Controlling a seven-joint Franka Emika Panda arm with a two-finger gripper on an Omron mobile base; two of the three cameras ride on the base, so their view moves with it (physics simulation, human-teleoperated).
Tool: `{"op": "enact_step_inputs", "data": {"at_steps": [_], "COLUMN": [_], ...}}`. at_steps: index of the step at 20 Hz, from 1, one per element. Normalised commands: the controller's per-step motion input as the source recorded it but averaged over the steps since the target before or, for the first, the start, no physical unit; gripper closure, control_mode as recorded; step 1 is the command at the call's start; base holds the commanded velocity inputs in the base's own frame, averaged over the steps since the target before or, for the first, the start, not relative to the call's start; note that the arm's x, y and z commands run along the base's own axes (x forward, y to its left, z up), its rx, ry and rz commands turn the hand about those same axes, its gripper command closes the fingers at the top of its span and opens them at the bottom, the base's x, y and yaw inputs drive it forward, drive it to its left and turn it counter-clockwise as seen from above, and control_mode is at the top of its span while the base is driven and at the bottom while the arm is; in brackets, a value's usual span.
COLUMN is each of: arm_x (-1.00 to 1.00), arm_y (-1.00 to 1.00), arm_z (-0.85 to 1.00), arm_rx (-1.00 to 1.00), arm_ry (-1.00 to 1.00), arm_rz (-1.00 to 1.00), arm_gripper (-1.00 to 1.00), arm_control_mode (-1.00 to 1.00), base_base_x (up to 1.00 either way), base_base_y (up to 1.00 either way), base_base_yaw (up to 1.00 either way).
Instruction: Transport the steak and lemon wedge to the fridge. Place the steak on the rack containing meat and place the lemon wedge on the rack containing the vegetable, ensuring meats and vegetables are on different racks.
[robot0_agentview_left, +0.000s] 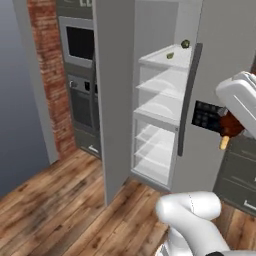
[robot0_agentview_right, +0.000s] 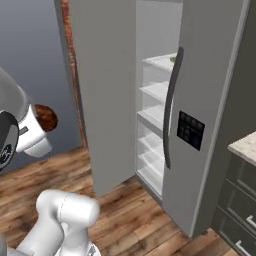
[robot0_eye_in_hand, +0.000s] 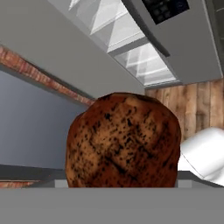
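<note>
The steak is being gripped by the hand, the dark red-brown lump being held right in front of the hand camera, so that the finger tips themselves are being hidden behind the meat. In the left base view the steak is being carried in the air below the white wrist at the right edge, its pale tan stub pointing downward, in front of the black dispenser panel of the fridge. In the right base view the steak is being seen at the left edge, well apart from the fridge and above the wooden floor.

The fridge's left door is being held wide open, and white shelves are being shown inside, stacked one above another. On the top shelf a small green floret, the vegetable, is lying near the right side, just beside the edge of the closed right door. A tinier yellow-green sliver, the lemon wedge, is lying on the same shelf, a little in front and to the left of the floret. The lower shelves in view are being left bare.

To the left of the open door a built-in oven with a black window is being seen, set beside a brick wall. In the right base view a pale speckled surface over dark grey drawers is standing to the right of the fridge
</note>
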Motion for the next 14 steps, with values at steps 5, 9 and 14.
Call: {"op": "enact_step_inputs", "data": {"at_steps": [5, 9, 14], "arm_x": [0.00, 0.00, 0.00], "arm_y": [0.00, 0.00, 0.00], "arm_z": [0.00, 0.00, 0.00], "arm_rx": [0.00, 0.00, 0.00], "arm_ry": [0.00, 0.00, 0.00], "arm_rz": [0.00, 0.00, 0.00], "arm_gripper": [1.00, 1.00, 1.00], "arm_control_mode": [1.00, 1.00, 1.00], "base_base_x": [1.00, 0.97, 0.78], "base_base_y": [0.01, 0.41, 0.35], "base_base_yaw": [-0.33, -0.29, -0.20]}}
